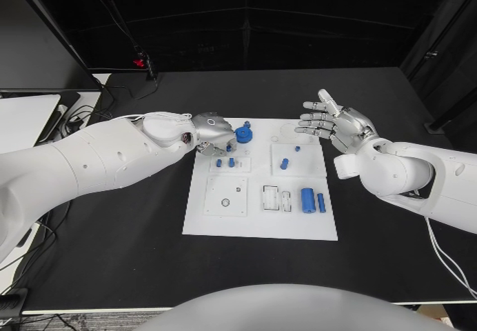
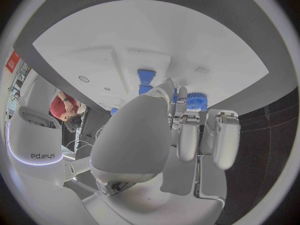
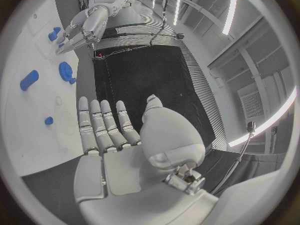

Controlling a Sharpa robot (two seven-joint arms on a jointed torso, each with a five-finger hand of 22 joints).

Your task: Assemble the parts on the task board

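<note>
Two blue plastic cylinders [image 1: 313, 201] lie lengthwise at the near right of the white rectangular task board [image 1: 258, 227]. Farther back, the left hand [image 1: 211, 134] is down at the board with thumb and fingertips around a small blue peg, just beside the round blue geared part [image 1: 243, 132]. The right hand [image 1: 338, 124] hangs open, fingers spread, off the board's far right corner

Board [image 1: 260, 227] mid-table; gear [image 1: 243, 132] on its far left corner with left hand [image 1: 213, 134] just beside it, right hand [image 1: 338, 124] over far right edge, two cylinders [image 1: 313, 201] near right, pegs [image 1: 225, 163] behind left panel.
</note>
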